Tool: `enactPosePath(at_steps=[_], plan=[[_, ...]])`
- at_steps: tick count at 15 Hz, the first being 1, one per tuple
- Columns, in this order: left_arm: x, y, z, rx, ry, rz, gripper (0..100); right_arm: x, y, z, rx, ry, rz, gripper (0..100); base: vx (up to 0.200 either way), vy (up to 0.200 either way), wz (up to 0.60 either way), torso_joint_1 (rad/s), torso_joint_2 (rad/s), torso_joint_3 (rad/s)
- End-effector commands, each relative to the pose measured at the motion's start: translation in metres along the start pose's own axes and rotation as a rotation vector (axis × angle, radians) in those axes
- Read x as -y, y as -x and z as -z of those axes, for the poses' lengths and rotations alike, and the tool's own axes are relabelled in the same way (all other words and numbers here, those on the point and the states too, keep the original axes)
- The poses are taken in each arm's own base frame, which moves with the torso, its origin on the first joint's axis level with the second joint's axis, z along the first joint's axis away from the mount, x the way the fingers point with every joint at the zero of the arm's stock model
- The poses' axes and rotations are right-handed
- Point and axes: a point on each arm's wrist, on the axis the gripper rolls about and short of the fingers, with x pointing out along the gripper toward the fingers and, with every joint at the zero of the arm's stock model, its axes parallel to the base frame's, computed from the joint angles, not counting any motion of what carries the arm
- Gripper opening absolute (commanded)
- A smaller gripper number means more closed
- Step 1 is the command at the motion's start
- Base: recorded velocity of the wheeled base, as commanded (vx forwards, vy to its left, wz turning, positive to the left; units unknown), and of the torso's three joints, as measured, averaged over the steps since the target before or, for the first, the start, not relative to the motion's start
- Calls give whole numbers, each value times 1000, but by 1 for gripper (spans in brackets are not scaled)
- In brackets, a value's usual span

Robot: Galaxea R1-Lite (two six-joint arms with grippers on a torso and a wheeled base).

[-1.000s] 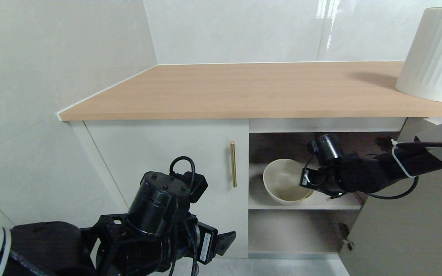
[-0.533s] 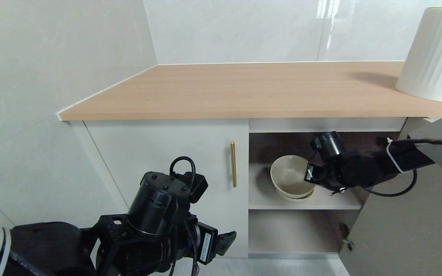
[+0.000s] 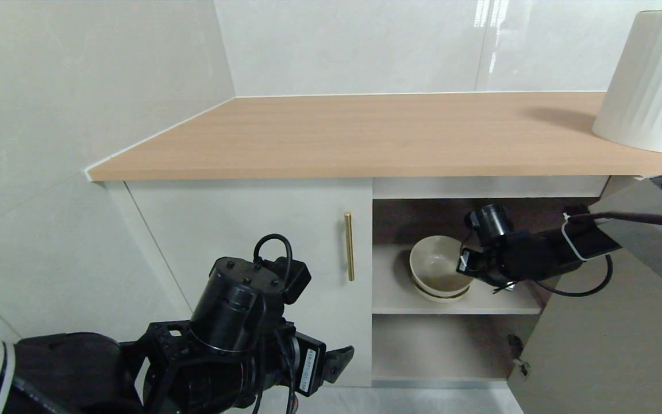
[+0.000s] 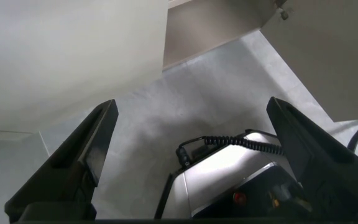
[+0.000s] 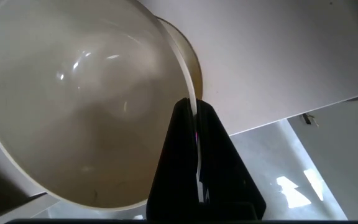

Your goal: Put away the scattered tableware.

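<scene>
The right gripper is clamped on the near-right rim of a cream bowl, one finger inside and one outside (the right wrist view has the rim pinched thin between them). Over the last second this arm has carried the bowl from the front of the cupboard shelf farther in and slightly right, and brought it down. It now sits tilted in a second bowl that already stood there, whose rim peeks out beneath it. I judge the stacking almost done. The bowl looks to be resting in its mate but leans toward the left, so it probably needs to settle level before the gripper lets go, or it may rock. The open door hangs to the right of the arm, close by, so the way out is narrow. The left gripper has not stirred, hanging low before the closed door with its fingers spread wide and nothing between them. The tabletop above carries a white ribbed shade at the far right.
</scene>
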Motion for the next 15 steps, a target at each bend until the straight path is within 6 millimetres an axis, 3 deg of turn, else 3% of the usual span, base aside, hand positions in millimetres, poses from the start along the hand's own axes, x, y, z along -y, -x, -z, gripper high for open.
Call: enactPosePath(at_steps=[1, 8, 9, 15], plan=[[0, 0, 0, 1, 1, 0, 100, 1, -3, 2, -6, 2, 5, 0, 0, 0, 0, 0, 0, 0], [0, 0, 0, 0, 0, 0, 100, 1, -8, 5, -16, 7, 12, 0, 0, 0, 0, 0, 0, 0], [0, 1, 0, 1, 1, 0, 100, 1, -8, 5, -16, 7, 12, 100, 0, 0, 0, 0, 0, 0], [0, 1, 0, 2, 1, -1, 100, 1, -7, 6, -18, 9, 13, 100, 0, 0, 0, 0, 0, 0]])
